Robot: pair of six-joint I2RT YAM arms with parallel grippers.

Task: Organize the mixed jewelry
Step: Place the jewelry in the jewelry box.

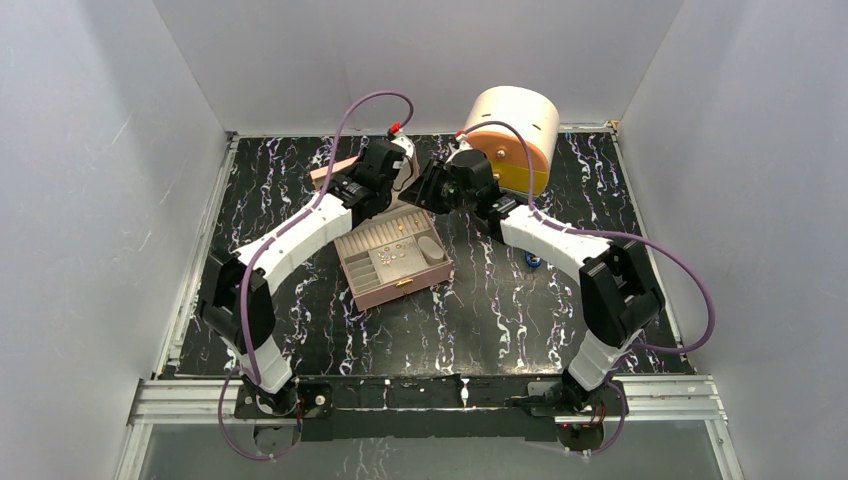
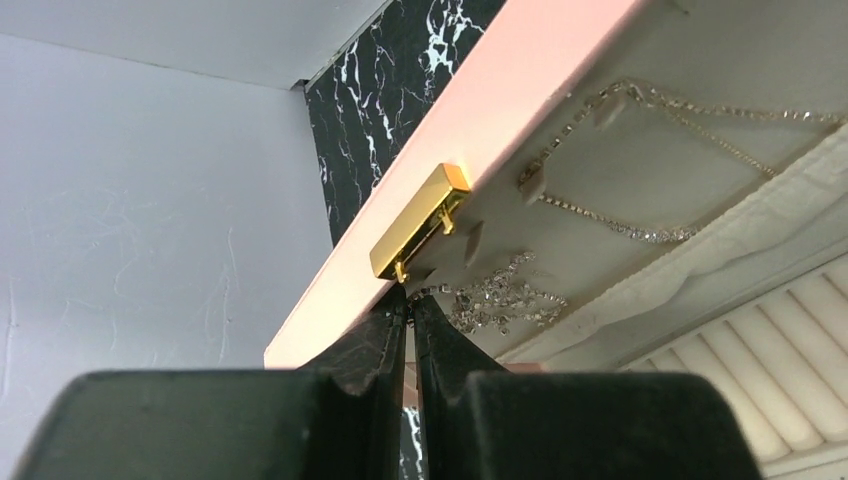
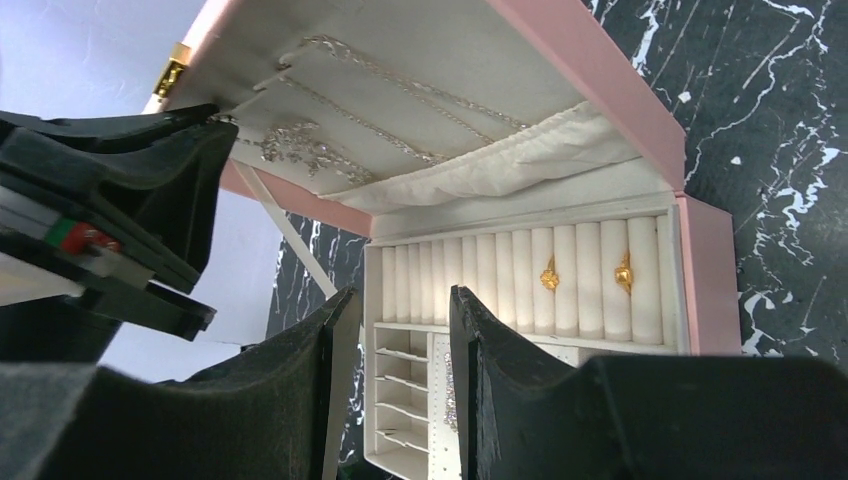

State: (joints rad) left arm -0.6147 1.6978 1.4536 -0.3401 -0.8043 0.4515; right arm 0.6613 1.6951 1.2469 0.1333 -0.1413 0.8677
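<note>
The pink jewelry box stands open at the table's middle, with its lid raised. Of the mixed jewelry, two gold rings sit in the white ring rolls, and a sparkly piece lies lower in the tray. Silver chains hang on the lid's lining. My left gripper is shut, its tips against the lid's rim just under the gold clasp, beside a glittering chain cluster. Whether a link is pinched I cannot tell. By the raised lid hovers my right gripper, open and empty.
A round cream and orange container stands at the back right. A small blue object lies on the black marbled table to the right of the box. White walls close in on three sides. Both arms meet over the box's far edge.
</note>
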